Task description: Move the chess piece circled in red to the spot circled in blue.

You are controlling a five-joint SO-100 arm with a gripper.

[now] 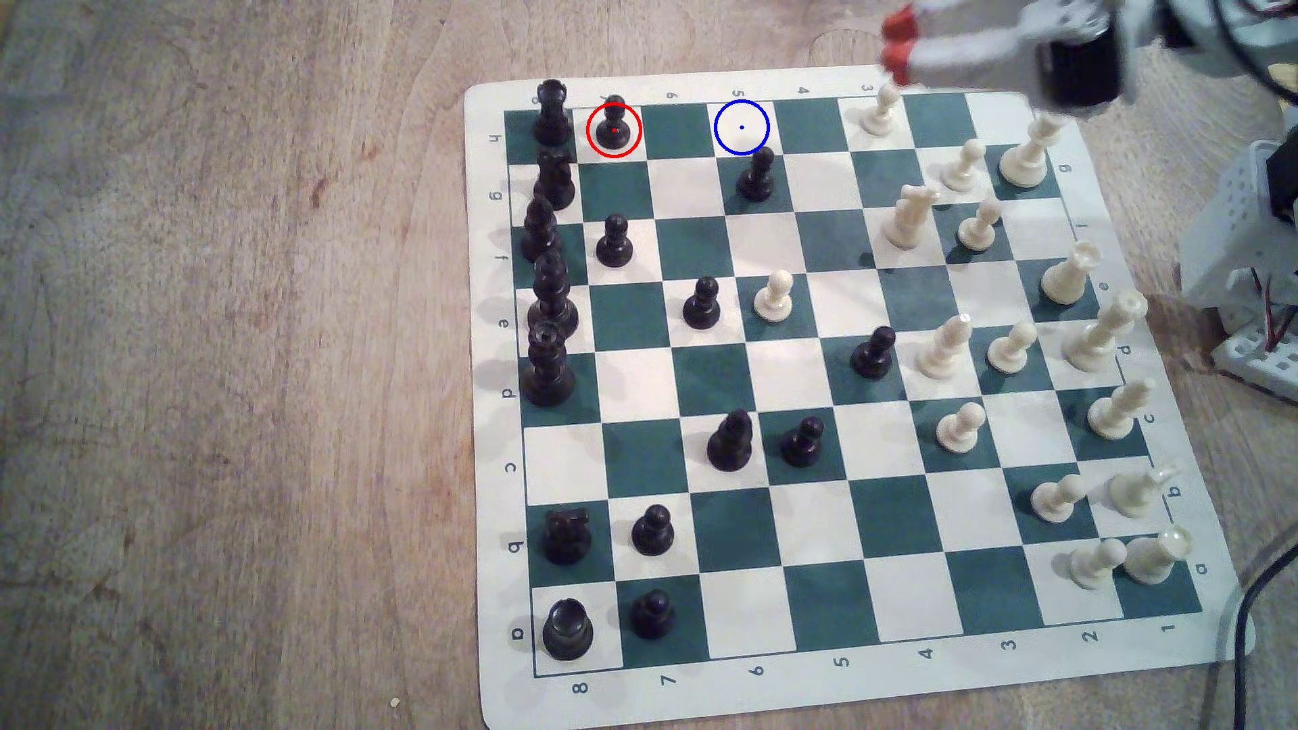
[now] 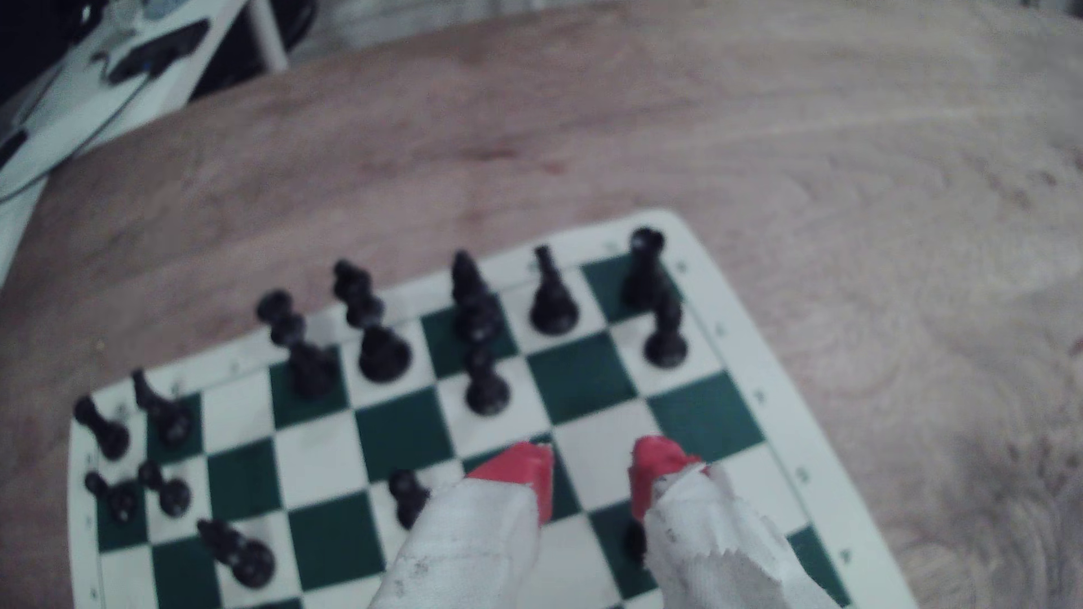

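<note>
gripper (image 1: 897, 43): partly open, holds nothing | black pawn (image 1: 614, 126): far toward the exterior view's left, standing up | blue-ring square (image 1: 742, 127): between them, probably bare

A pawn (image 1: 614, 126) stands on the board's (image 1: 492, 702) far row, just beside a rook (image 1: 551, 112) in the corner at the exterior view's left; two squares to the right lies the marked square (image 1: 742, 127), another pawn (image 1: 756, 175) directly before it.

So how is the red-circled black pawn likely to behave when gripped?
The black pawn looks rigid and glossy, so it may slip between the red fingertips. Its flared base suggests it stands steadily, but the black rook stands close beside it, so a sideways nudge risks contact.
</note>
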